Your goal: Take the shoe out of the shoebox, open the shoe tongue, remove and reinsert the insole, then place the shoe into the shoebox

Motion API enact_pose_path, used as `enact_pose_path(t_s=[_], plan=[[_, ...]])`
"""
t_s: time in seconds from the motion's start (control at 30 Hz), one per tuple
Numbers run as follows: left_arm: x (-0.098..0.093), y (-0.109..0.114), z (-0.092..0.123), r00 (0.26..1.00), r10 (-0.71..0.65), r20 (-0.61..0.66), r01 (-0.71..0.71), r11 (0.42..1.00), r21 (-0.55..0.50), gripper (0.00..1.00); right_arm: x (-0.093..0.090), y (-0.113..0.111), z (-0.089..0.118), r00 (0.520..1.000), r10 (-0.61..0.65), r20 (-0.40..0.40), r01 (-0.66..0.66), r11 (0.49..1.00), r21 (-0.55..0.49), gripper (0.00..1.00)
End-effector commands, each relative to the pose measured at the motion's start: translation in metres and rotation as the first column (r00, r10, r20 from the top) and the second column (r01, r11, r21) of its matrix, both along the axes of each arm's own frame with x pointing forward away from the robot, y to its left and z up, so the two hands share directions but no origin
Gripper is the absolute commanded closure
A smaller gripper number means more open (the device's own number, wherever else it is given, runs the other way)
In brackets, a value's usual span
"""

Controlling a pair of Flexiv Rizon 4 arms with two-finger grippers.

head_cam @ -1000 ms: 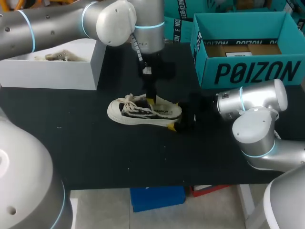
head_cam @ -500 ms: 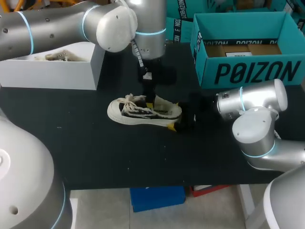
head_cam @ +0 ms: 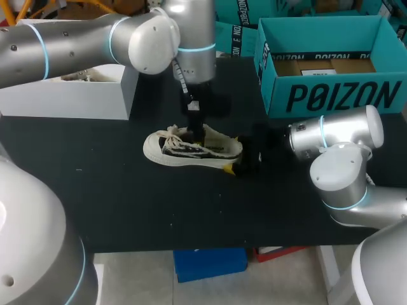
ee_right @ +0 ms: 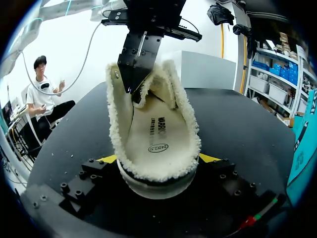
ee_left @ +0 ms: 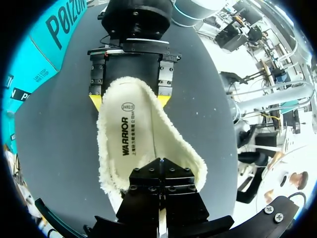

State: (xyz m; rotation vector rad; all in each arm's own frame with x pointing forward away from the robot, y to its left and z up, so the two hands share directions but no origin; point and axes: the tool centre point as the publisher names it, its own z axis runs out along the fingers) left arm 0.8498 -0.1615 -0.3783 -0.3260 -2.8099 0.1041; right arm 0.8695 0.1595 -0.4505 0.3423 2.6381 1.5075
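Observation:
A cream canvas shoe [head_cam: 191, 150] with a fleece lining stands upright mid-table, toe to the left. My right gripper [head_cam: 236, 155] holds its heel, a yellow tip pressed against each side [ee_left: 163, 100]. In the right wrist view the heel [ee_right: 157, 178] sits between those fingers [ee_right: 106, 159]. My left gripper [head_cam: 198, 132] comes down into the shoe's opening. Its black fingers [ee_left: 161, 171] are shut on the fleecy tongue [ee_right: 158, 94] at the toe end. The printed insole [ee_left: 130, 136] lies exposed inside. The teal shoebox [head_cam: 331, 95] stands open at the back right.
A white open box [head_cam: 70, 95] stands at the back left, under my left arm. Another teal box [head_cam: 238, 35] lies behind the shoe. The black tabletop [head_cam: 159, 210] in front of the shoe is bare up to its front edge.
My left arm's wrist has shifted a little down and to the left, its gripper still in the shoe's opening. The shoe and my right arm have not moved.

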Motion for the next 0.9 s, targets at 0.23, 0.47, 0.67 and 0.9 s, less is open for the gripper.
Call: enact_pose_path(t_s=[0.23, 0.47, 0.67, 0.9], plan=[[-0.003, -0.008, -0.018, 1.000, 0.014, 0.021, -0.015, 0.999, 0.030, 1.00, 0.002, 0.005, -0.006, 1.000, -0.003, -0.002, 0.003, 1.000, -0.004, 1.00], [-0.003, -0.012, -0.032, 1.000, 0.024, 0.009, -0.024, 0.999, 0.038, 1.00, 0.002, 0.005, -0.006, 1.000, -0.003, -0.002, 0.003, 1.000, -0.004, 1.00], [-0.001, -0.014, -0.040, 1.000, 0.021, -0.016, -0.021, 0.999, 0.031, 1.00, 0.002, 0.005, -0.006, 1.000, -0.003, -0.002, 0.003, 1.000, -0.004, 1.00], [0.001, -0.014, -0.041, 0.999, 0.019, -0.037, -0.018, 1.000, 0.024, 1.00, 0.002, 0.005, -0.006, 1.000, -0.003, -0.002, 0.003, 1.000, -0.004, 1.00]])
